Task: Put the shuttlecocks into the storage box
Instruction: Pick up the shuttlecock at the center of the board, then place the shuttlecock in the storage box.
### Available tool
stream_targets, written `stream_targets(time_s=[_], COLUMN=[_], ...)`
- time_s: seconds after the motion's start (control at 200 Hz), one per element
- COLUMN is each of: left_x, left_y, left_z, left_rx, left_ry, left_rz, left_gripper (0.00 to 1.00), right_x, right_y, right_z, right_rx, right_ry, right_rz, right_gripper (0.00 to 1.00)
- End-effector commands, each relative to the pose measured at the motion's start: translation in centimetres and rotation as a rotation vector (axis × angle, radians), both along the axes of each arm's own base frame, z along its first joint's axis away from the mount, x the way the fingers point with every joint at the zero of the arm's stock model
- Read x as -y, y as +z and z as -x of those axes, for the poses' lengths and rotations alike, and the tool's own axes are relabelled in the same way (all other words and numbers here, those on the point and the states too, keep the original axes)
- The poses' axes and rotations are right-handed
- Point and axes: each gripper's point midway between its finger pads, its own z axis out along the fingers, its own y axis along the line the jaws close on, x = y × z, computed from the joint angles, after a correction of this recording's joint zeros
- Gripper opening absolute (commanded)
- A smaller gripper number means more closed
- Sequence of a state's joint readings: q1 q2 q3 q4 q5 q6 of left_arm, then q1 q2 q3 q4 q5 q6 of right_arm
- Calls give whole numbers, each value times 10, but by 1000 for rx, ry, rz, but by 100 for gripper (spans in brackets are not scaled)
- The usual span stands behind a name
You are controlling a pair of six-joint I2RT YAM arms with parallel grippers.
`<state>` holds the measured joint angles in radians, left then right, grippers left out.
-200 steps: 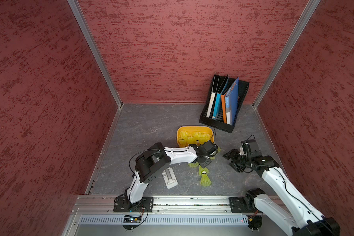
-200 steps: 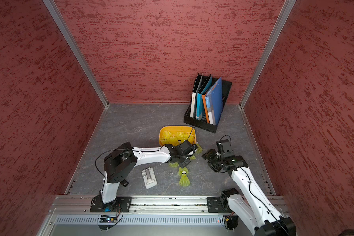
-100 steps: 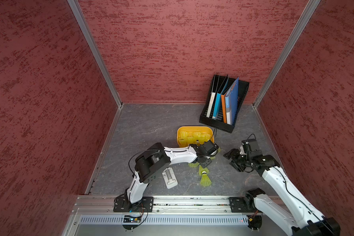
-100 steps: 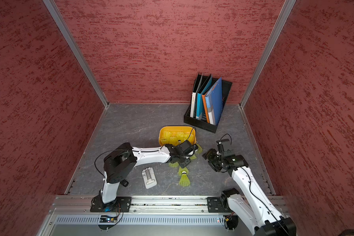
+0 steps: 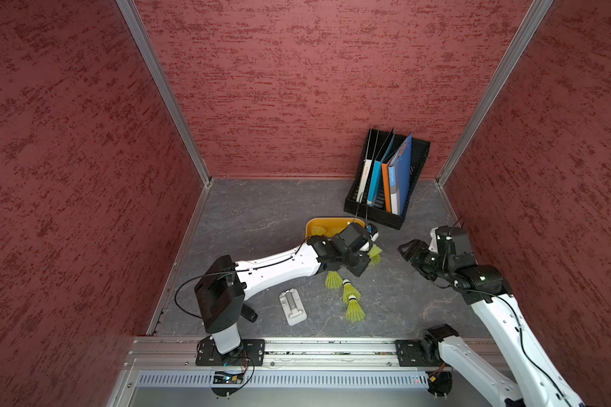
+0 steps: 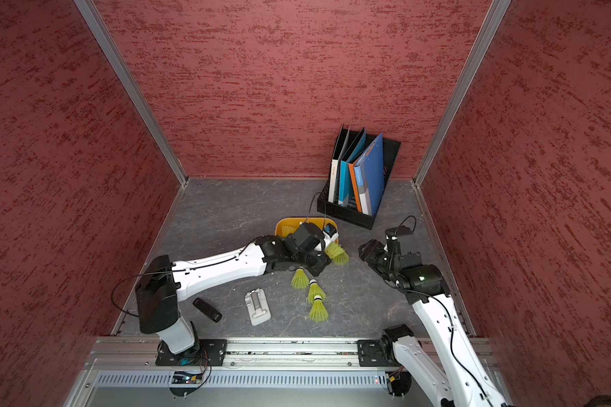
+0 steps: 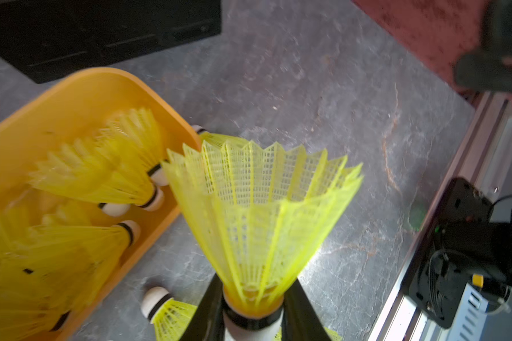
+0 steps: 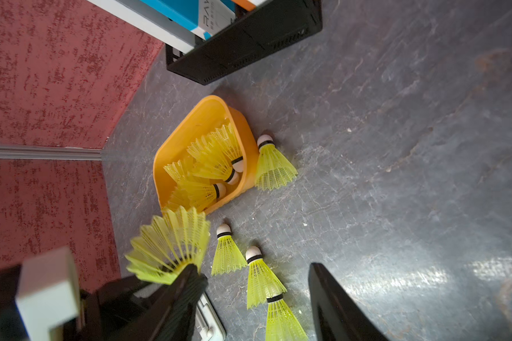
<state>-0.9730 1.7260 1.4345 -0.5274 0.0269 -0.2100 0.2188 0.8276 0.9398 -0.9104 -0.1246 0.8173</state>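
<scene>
While beside the orange-yellow plastic storage box (image 7: 71, 88), the left end effector (image 7: 250, 310) clamps a neon yellow-green shuttlecock (image 7: 257, 212). The right end effector (image 8: 253, 267) gapes, empty.

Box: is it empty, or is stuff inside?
Not empty: several shuttlecocks lie inside the box.

The shuttlecocks (image 5: 354, 312) are showing neon yellow-green skirts, white tips, black bands; the shuttlecock (image 7: 257, 212) in the left wrist view is displaying a mesh grid. The storage box (image 5: 309, 225) is glowing orange-yellow. The walls (image 5: 297, 88) are showing dark red with mottled streaks. The floor (image 5: 261, 218) is looking grey and veined. The file rack (image 5: 420, 158) is reading black, its folders (image 5: 401, 169) white, blue, orange. The arms (image 5: 279, 267) are showing white shells, black joints.
</scene>
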Motion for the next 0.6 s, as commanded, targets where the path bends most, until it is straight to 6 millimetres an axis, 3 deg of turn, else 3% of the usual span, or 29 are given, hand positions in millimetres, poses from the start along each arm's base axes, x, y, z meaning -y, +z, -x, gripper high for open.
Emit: stream_targets(time_s=[0.0, 0.08, 0.19, 0.446, 0.591], left_x=[-20, -27, -30, -24, -16], left_y=[25, 29, 19, -15, -30], left_z=[-35, -59, -81, -113, -124], left_rx=[-127, -180, -238, -331, -364], left_ry=[175, 249, 300, 384, 409], left_rz=[120, 169, 168, 180, 195], left_gripper=[2, 2, 2, 1, 1], right_x=[2, -4, -12, -39, -58], right_y=[9, 10, 5, -11, -33], right_z=[-16, -27, -41, -75, -93], right_rx=[44, 56, 53, 42, -23], right_ry=[28, 47, 71, 172, 264], right_rz=[59, 47, 30, -18, -35], right_gripper=[62, 62, 62, 62, 62])
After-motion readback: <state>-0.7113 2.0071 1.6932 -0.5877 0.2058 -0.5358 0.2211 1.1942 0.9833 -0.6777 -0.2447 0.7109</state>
